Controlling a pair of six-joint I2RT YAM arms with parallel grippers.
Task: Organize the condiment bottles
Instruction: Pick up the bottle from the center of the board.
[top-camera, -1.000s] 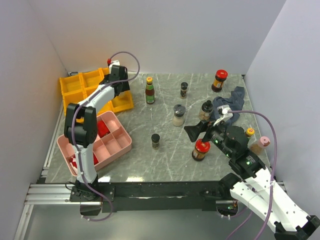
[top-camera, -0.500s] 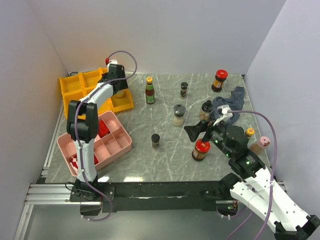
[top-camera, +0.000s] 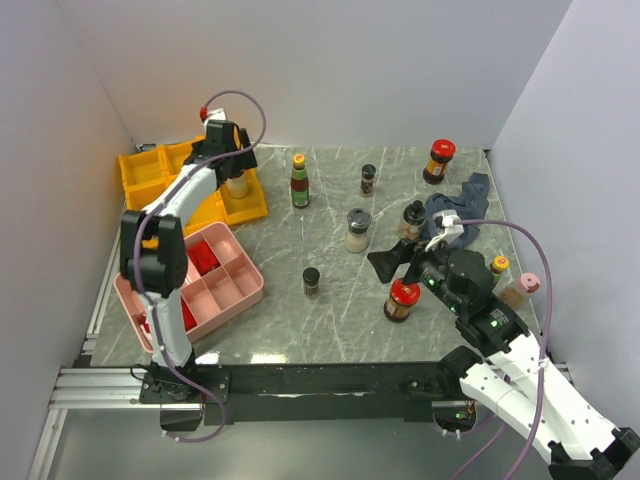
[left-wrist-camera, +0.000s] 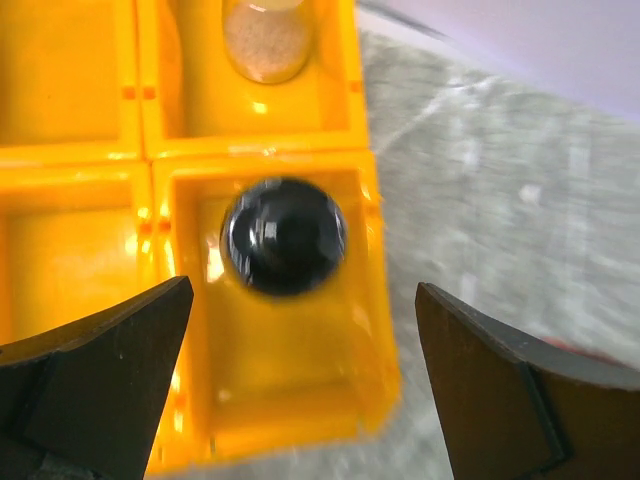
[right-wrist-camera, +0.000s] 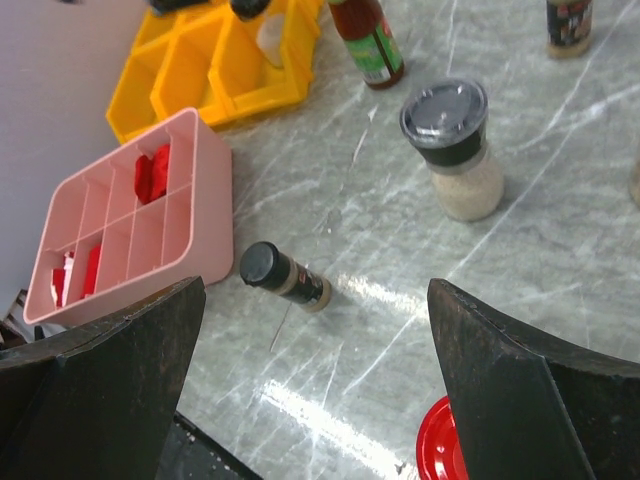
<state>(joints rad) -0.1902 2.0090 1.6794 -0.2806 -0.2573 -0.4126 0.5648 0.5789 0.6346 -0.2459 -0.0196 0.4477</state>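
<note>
top external view: since the earlier frames the left arm has lifted a little over the yellow bin (top-camera: 140, 180), and the left claw (left-wrist-camera: 302, 290) has gone from half-closed to fully released. left wrist view: a black-capped jar (left-wrist-camera: 283, 235) stands upright in a corner compartment of the bin, directly below the gap between the spread fingers and touching neither. a pale shaker (left-wrist-camera: 266, 40) occupies the compartment beyond it. the right claw (right-wrist-camera: 315, 290) is unchanged, spread wide and grasping nothing, above the bench (top-camera: 330, 320). a red-lidded jar (top-camera: 402, 298) stands just beside it, and a small spice jar (right-wrist-camera: 285, 277) stands further off, near the pink tray (right-wrist-camera: 140, 240).
</note>
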